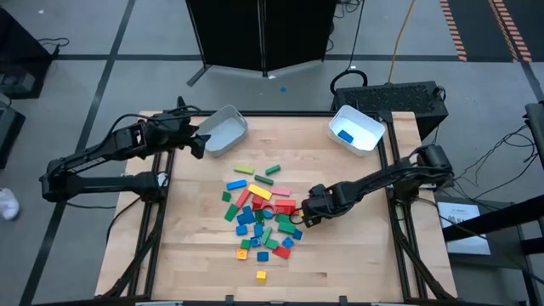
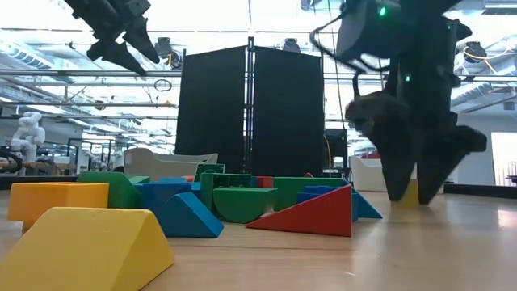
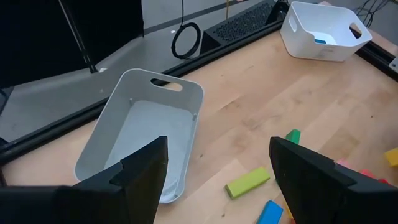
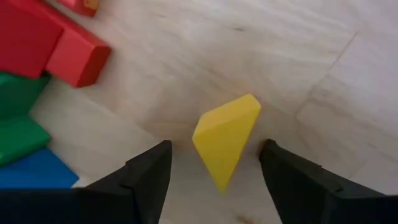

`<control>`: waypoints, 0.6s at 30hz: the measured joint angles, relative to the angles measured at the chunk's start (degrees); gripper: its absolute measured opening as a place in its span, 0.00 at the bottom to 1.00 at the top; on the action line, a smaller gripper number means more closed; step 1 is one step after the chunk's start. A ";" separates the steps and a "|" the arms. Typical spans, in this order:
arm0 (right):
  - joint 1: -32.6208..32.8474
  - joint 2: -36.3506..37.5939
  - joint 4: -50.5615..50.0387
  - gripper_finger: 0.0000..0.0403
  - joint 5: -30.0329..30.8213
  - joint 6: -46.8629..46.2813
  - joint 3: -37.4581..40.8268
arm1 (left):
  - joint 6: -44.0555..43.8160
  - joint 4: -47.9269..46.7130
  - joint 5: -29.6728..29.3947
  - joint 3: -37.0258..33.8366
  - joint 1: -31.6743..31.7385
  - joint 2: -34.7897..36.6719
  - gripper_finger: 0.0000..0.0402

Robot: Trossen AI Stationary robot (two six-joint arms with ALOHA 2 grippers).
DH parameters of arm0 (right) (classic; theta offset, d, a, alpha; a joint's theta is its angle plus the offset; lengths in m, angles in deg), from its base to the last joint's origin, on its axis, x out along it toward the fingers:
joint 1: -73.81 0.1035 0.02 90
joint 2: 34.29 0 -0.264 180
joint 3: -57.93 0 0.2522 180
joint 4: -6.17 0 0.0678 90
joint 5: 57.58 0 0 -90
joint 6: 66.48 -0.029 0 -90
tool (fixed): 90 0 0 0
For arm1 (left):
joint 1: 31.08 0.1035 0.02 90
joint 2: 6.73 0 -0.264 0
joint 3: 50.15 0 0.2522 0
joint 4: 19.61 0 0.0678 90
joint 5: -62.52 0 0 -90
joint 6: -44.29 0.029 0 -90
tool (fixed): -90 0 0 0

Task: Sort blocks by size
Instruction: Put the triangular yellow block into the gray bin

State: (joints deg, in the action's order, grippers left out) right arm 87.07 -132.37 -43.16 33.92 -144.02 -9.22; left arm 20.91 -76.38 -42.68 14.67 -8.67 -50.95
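Several small red, blue, green and yellow blocks lie in a loose pile on the middle of the wooden table. My right gripper is low at the pile's right side, open. Its two fingers stand on either side of a yellow wedge block that rests on the table, and a gap shows on each side. The low view also shows this block between the fingers. My left gripper is open and empty, raised over the near end of the left white bin. One blue block lies in the right white bin.
The two white bins stand at the table's far edge, left and right. Red blocks and green blocks of the pile lie close beside the right gripper. Bare wood lies to the pile's right and near side. A dark panel stands behind the table.
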 joint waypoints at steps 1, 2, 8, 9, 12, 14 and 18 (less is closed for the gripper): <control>-0.28 -0.51 0.26 0.58 -0.16 0.00 -0.04 | 0.24 -0.01 0.00 0.00 0.00 0.00 0.70; -0.52 -0.97 0.38 0.56 -0.29 0.12 -0.13 | 0.24 0.01 0.00 0.00 0.00 0.00 0.70; -2.01 -1.90 0.92 0.46 -0.59 0.85 -0.05 | 0.32 0.01 0.00 0.00 0.00 0.00 0.70; -2.25 -1.92 0.92 0.44 -0.66 1.30 -0.04 | 0.38 0.01 0.00 0.00 0.00 0.00 0.70; -3.07 -1.97 0.70 0.36 -0.72 1.81 -0.03 | 1.52 0.03 0.00 0.00 0.00 0.00 0.70; -3.56 -2.01 0.71 0.29 -0.61 2.18 -0.02 | 1.71 0.03 0.00 0.00 0.00 0.00 0.70; -4.59 -2.04 1.63 0.12 -0.63 4.42 -0.09 | 1.80 0.03 -0.02 0.00 0.00 0.00 0.70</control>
State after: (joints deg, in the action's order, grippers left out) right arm 82.48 -134.41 -41.53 33.28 -139.60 -9.30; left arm 22.71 -76.35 -42.71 14.67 -8.67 -50.95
